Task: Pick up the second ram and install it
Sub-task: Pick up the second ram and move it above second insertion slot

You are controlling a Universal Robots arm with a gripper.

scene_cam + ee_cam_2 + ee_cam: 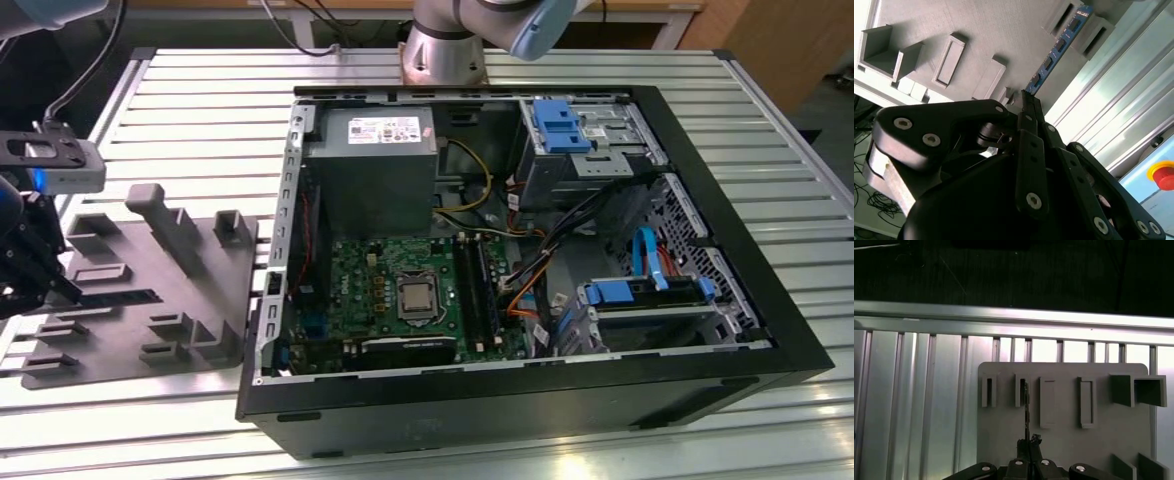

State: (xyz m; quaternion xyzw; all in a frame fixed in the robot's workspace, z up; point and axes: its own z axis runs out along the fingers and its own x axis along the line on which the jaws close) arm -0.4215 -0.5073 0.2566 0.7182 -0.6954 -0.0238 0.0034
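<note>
As I hung over the grey holder tray (160,300), which lay on the bench (200,90) at nine o'clock from the open computer case (534,400), my jaws were pressed together on the near end of the second ram (1059,47). In both wrist views this thin stick (1026,410) ran straight out from my tips. Its far end hung in the air above the tray, clear of the raised blocks. I judged that a good lift had to go straight up, without any twist, because so thin a board, held at one end, can easily tilt or slip. The black sockets (474,290) lay on the motherboard (367,270), at five o'clock from the power supply (374,150), well apart from me.
</note>
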